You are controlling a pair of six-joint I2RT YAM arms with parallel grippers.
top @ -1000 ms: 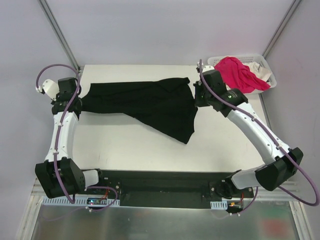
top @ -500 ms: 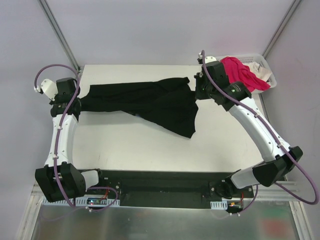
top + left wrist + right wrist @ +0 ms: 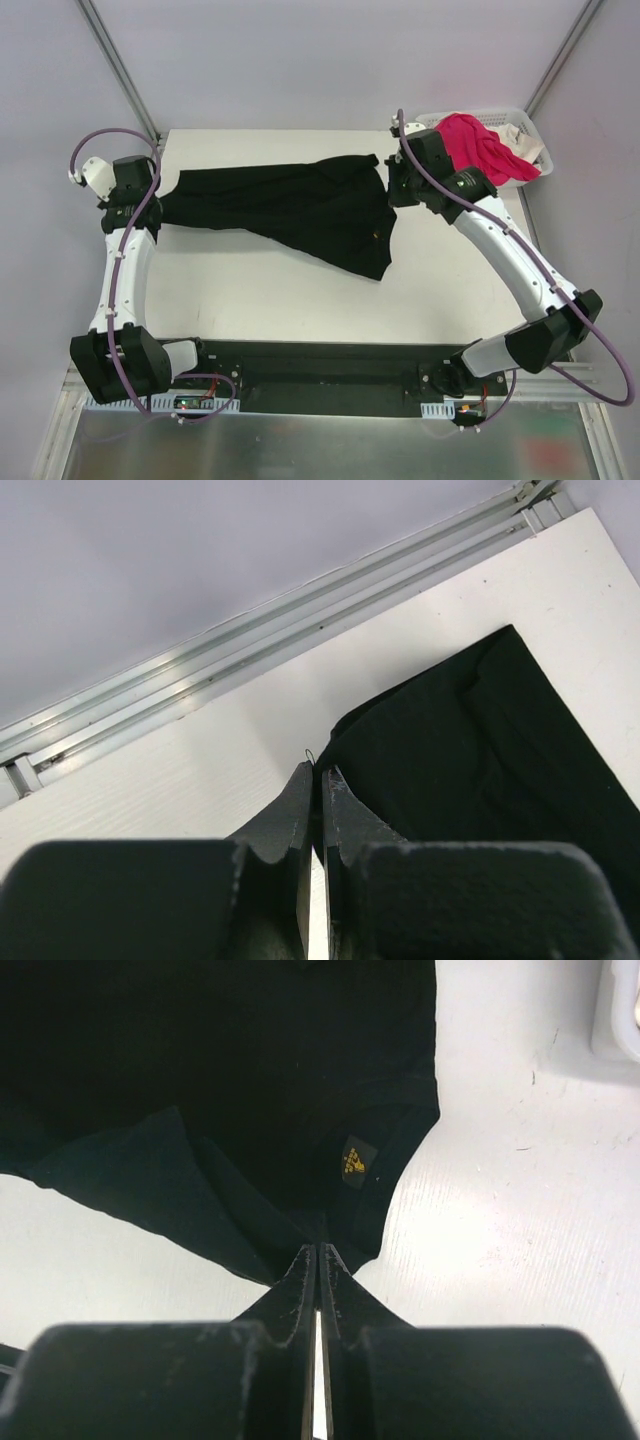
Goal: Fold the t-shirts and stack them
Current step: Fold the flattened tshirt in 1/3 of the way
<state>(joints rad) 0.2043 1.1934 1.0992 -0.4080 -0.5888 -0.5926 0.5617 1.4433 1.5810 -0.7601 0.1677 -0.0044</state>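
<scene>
"Where has the black t-shirt got to?"

"It's on the desk, left of the basket, drawn out long between the two arms. The end nearest the basket is pinched in the right gripper, whose fingers are pressed together on the cloth right by a small yellow tag."

"And the end away from the basket?"

"It narrows to a point in the left gripper, which is clamped tight on the fabric too. A broad flap spreads over the desk at the basket end."

"Is it off the desk?"

"Hard to say from here. The middle seems to rest on it."

"And the others?"

"The pink t-shirt is heaped in the basket, and the white t-shirt is tucked in beside it."
</scene>
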